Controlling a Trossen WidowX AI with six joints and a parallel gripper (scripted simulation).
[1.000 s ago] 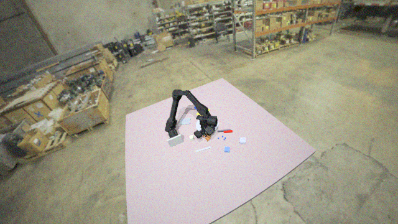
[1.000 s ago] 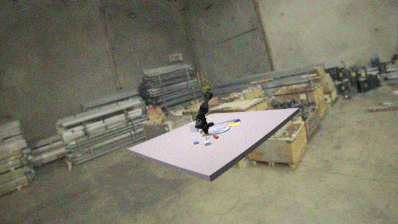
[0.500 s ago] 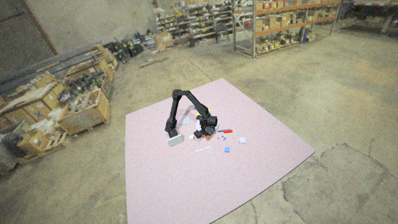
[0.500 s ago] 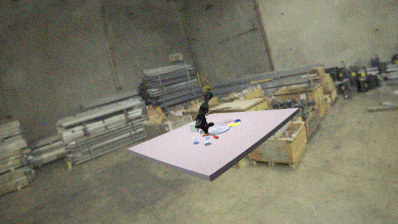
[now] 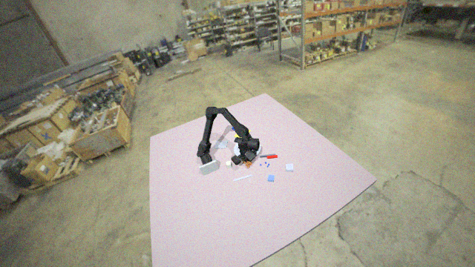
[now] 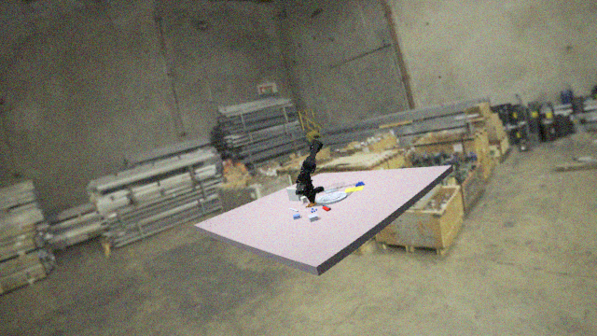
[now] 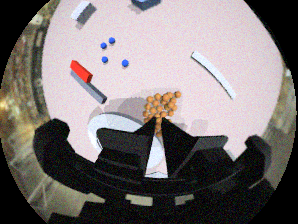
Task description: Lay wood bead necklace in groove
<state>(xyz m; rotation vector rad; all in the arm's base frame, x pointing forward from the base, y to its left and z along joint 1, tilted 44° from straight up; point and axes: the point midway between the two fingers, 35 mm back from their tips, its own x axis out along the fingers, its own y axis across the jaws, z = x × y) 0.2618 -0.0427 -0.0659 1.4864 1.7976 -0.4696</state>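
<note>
The wood bead necklace (image 5: pixel 248 164) (image 7: pixel 159 104) is a bunched heap of orange-brown beads on the pink table. My gripper (image 7: pixel 158 119) is shut on the near end of the necklace, low over the table. A few beads show between and just behind the fingertips in the wrist view; the rest lie in front of them. The round bead board (image 5: pixel 236 150) (image 6: pixel 333 198) (image 7: pixel 93 127) is white and lies flat beside the necklace, to its left in the wrist view. The fingers and arm hide part of the board and its groove.
A red and grey tool (image 5: pixel 272 156) (image 7: pixel 81 71) and several small blue balls (image 7: pixel 104 59) lie near the necklace. A white curved strip (image 5: pixel 243 178) (image 7: pixel 215 74), a blue block (image 5: pixel 271 178) and a white block (image 5: pixel 289 167) lie farther out. A yellow piece (image 6: pixel 354 189) lies behind the board.
</note>
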